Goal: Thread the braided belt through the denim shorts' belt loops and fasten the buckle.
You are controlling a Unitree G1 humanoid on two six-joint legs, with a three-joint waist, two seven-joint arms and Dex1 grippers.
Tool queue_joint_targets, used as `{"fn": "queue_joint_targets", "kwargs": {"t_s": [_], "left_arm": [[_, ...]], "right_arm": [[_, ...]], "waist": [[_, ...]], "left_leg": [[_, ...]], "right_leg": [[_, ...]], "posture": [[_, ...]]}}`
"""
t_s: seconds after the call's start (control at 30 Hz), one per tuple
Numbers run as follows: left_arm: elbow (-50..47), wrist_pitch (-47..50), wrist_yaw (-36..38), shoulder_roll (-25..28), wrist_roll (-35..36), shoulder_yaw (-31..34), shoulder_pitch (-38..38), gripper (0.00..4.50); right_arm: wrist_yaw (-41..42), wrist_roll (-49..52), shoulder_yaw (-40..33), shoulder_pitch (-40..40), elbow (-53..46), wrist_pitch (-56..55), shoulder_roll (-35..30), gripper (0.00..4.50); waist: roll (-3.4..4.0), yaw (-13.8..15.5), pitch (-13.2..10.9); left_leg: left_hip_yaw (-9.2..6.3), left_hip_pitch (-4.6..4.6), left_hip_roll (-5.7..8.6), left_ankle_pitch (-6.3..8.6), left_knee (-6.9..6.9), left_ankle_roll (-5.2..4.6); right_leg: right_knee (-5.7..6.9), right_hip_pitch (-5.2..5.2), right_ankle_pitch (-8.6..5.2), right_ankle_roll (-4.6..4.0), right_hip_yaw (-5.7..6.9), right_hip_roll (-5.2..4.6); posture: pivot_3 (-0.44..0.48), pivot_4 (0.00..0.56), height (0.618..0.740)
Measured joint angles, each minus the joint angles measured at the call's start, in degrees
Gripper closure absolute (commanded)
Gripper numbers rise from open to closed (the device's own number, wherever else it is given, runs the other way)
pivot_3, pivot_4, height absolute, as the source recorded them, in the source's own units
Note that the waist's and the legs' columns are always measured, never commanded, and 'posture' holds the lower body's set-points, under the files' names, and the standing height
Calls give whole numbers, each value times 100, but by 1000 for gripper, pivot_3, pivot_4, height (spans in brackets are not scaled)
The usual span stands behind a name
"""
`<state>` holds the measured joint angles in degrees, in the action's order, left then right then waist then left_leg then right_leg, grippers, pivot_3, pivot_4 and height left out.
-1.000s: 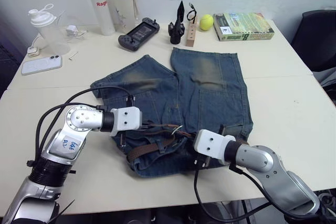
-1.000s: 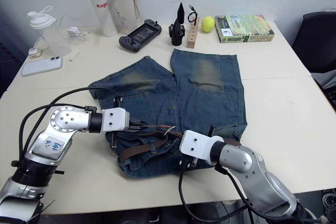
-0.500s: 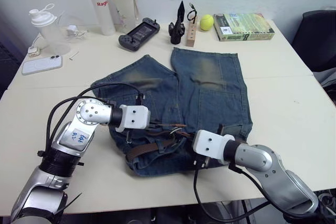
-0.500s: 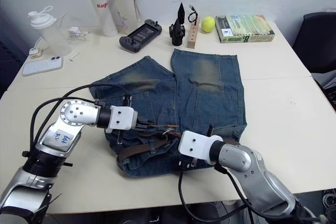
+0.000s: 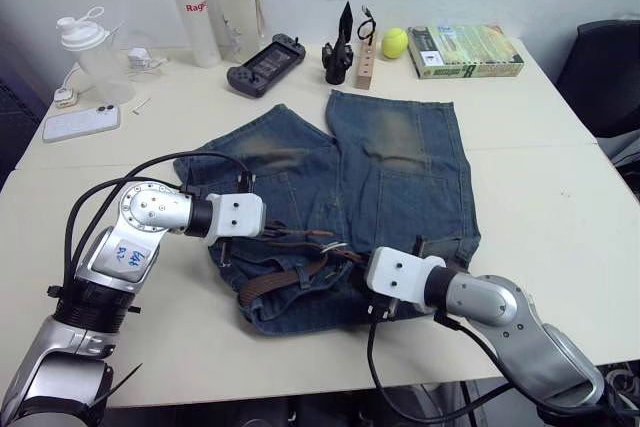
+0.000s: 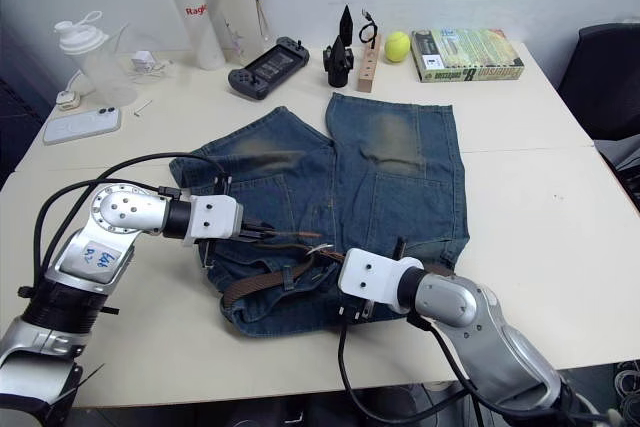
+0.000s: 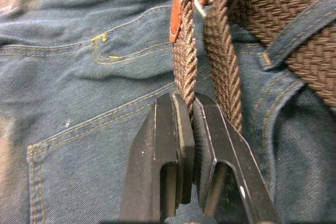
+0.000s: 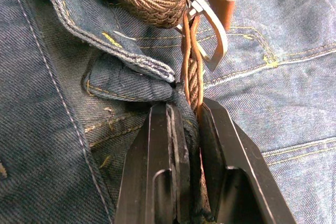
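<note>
The left gripper [image 7: 187, 109] is clamping its two black fingers on the braided belt [image 7: 185, 61], pinching the strap edge-on a little way short of its tan leather tip [image 7: 177, 9]. The right gripper [image 8: 188, 116] is also closing on the belt, its fingers squeezing the strap together with a fold of denim just behind the buckle [image 8: 202, 19], which is standing tilted on the cloth with its silver frame catching the light.

Between the two grippers the belt is running in a loose, kinked line across the waistband of the denim shorts [image 5: 395, 162]. In the left wrist view the strap is passing under one of the belt loops [image 7: 296, 30], a narrow blue strip crossing the brown weave. One more stretch of belt [image 5: 275, 285] is curling toward the near edge of the shorts, lying on the denim.

The shorts are lying flat on the table [image 5: 560, 187], waistband toward the near edge and legs pointing toward the far edge, roughly midway between the left and right edges.

Along the far edge are standing two bottles [image 5: 190, 7], a clear shaker cup [image 5: 85, 52], a game controller [image 5: 262, 59], a yellow ball [image 5: 392, 42] and a book [image 5: 465, 50]. A phone [image 5: 80, 123] is lying near the far left corner.
</note>
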<state>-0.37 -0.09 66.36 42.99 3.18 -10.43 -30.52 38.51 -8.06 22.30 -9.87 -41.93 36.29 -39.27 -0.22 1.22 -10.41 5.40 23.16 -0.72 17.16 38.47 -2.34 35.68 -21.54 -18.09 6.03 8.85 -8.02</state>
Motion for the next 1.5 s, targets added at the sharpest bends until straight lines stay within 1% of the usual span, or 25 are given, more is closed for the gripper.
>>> {"fn": "queue_joint_targets", "kwargs": {"t_s": [0.2, 0.57, 0.77, 1.03, 1.13, 1.17, 1.33, 1.5], "left_arm": [[-147, 27, 155, 48, 92, -3, 46, 4500], [-239, 135, 155, 72, 99, 2, 115, 4500], [-330, 195, 118, 77, 100, 33, 129, 4500], [-318, 104, 52, 67, 80, 32, 121, 4500], [-157, -21, -30, -129, 21, -7, -40, 4500], [-89, -62, -109, -311, -6, -63, -126, 4500], [-27, -65, -204, -623, -43, -202, -236, 4500], [36, 10, -244, -811, -42, -346, -238, 4500]], "right_arm": [[28, 1, -1, -25, 1, 2, 0, 4398], [0, -42, -1, -135, 62, 42, 148, 4398], [-1, -124, 26, -426, 227, -24, 276, 4398], [30, -260, 102, -430, 305, -260, 262, 4398], [74, -298, 121, -449, 314, -326, 262, 4398], [90, -303, 136, -479, 362, -383, 265, 4398], [126, -307, 150, -488, 385, -443, 270, 4398], [236, -292, 155, -413, 371, -392, 244, 4398]], "waist": [[0, 0, 0], [0, -1, 0], [0, -3, 0], [0, -3, 0], [0, 12, 0], [0, 12, 0], [0, 5, 0], [0, 4, 0]], "left_leg": [[0, 0, -1, 0, 3, 0], [0, 0, -1, 0, 5, 0], [0, 1, -1, 0, 12, 0], [1, 2, -1, 1, 17, -1], [0, 2, -1, 1, 22, -1], [1, 3, 0, 2, 27, -2], [1, 3, -2, 2, 28, -3], [1, 3, -3, 2, 28, -3]], "right_leg": [[2, 0, 0, 0, 0, 0], [4, -1, 0, 0, -2, 1], [10, -1, 0, 0, -3, 1], [13, -2, 0, 0, -5, 1], [17, -1, 0, 0, -5, 1], [18, -1, 0, 0, -5, 1], [20, -2, 0, 0, -6, 3], [20, -2, 0, -1, -6, 4]], "posture": [[0, 150, 724], [0, 150, 724], [0, 150, 724], [0, 150, 724], [0, 150, 724], [0, 150, 724], [0, 150, 724], [0, 150, 724]]}}
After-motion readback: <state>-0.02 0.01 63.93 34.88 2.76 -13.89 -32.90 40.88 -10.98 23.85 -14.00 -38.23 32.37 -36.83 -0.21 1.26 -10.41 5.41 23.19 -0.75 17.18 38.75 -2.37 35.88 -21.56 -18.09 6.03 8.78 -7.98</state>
